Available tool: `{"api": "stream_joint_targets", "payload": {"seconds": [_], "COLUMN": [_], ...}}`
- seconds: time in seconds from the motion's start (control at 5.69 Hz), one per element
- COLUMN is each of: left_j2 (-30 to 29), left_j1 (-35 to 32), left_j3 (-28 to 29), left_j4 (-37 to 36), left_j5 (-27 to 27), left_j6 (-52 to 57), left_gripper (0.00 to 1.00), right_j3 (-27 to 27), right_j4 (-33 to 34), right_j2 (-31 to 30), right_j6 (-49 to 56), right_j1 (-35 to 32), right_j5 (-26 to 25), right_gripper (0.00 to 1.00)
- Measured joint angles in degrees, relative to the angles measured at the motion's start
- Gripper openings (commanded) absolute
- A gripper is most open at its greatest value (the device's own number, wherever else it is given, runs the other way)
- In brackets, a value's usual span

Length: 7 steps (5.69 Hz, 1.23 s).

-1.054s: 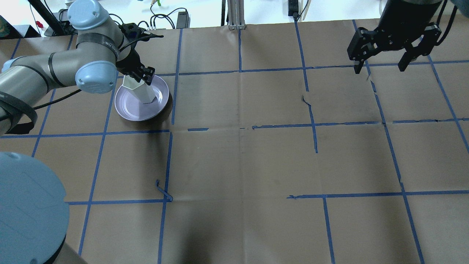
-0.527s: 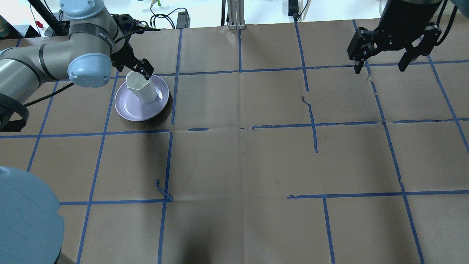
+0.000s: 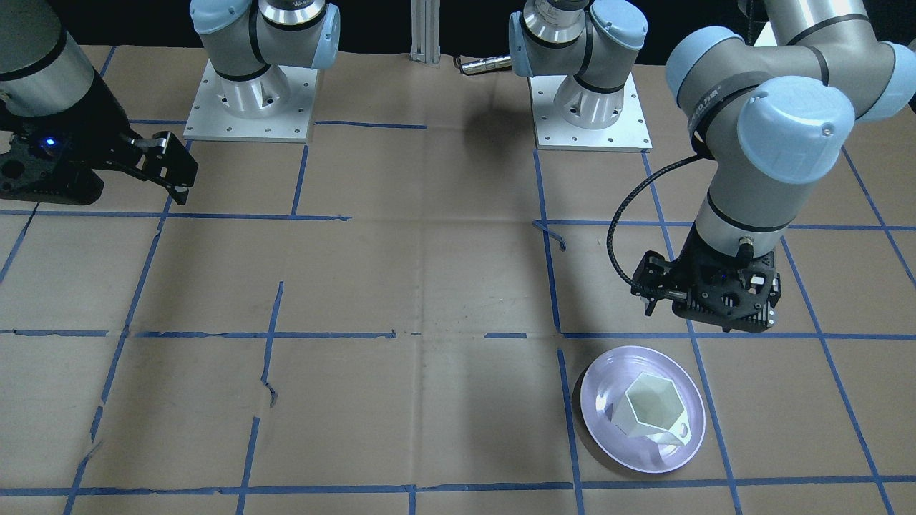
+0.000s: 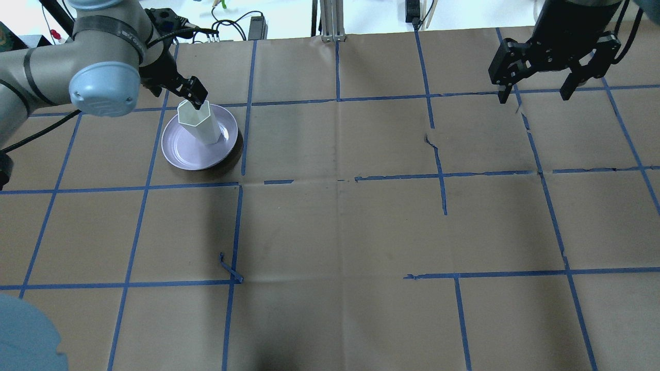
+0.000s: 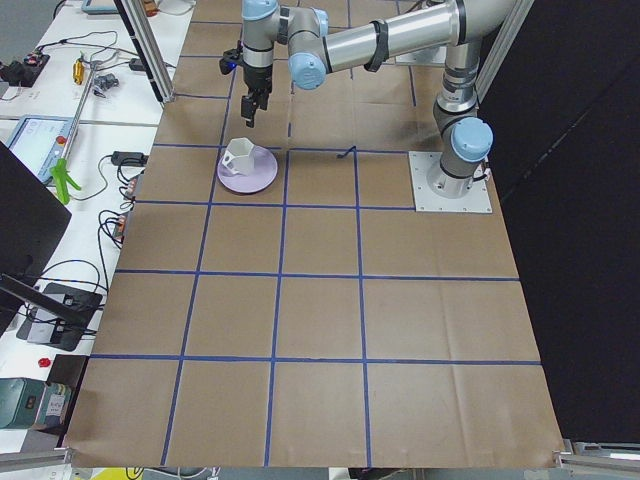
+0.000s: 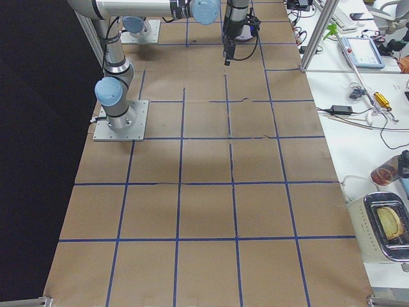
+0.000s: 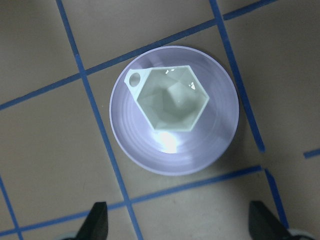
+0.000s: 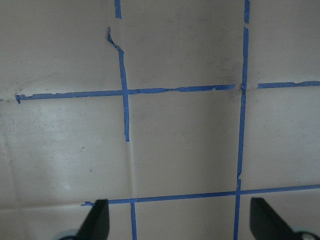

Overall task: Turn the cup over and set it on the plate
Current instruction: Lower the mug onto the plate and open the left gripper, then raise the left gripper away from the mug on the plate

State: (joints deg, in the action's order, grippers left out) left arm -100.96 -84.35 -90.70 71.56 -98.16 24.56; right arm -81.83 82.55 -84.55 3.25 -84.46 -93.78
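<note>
**White cup standing on the plate, both sets of jaws open**

Brown paper marked off with blue tape point(image 4: 443, 175) covers the counter point(image 4: 335, 232). At its left side in the overhead view, the left arm point(image 4: 103, 87) reaches in. The left jaws hang above the counter just by the plate's rim, on the side nearer the robot's base, and touch neither plate nor cup. They are spread wide and hold nothing: the left wrist view shows the 2 dark fingertips point(image 7: 97, 220) far apart at the bottom corners.

Just to their right, the plate point(image 4: 178, 152) lies flat on the counter inside 1 taped square. The cup point(image 4: 198, 121) stands on the plate, upright on its base with its six-sided mouth facing up. From the wrist camera the cup point(image 7: 172, 100) sits slightly off the middle of the plate point(image 7: 200, 155), with its small loop handle point(image 7: 134, 79) pointing to that view's upper left.

A loose curl of tape point(image 4: 229, 268) sticks up nearer the middle of the counter.

Far to the right, well apart from the plate, the right jaws hang over bare paper. They too are wide open and empty, with their fingertips point(image 8: 97, 220) at the bottom corners of the right wrist view.
</note>
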Motion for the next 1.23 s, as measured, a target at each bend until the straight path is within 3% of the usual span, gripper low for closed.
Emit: {"api": "stream_joint_targets", "payload": {"seconds": [0.53,1.23], "left_j2": [9.9,11.0], "left_j1": [-0.4,-6.5], "left_j3": [0.1,0.6], "left_j4": [12.9,13.4], "left_j5": [3.5,6.9], "left_j6": [-4.8,-18.4], "left_gripper": [0.99,0.99], "right_j3": [0.0,0.0], "right_j4": [0.0,0.0], "right_j2": [0.0,0.0], "right_j6": [0.0,0.0], "right_j1": [0.0,0.0], "right_j5": [0.0,0.0], "right_gripper": [1.0,1.0]}}
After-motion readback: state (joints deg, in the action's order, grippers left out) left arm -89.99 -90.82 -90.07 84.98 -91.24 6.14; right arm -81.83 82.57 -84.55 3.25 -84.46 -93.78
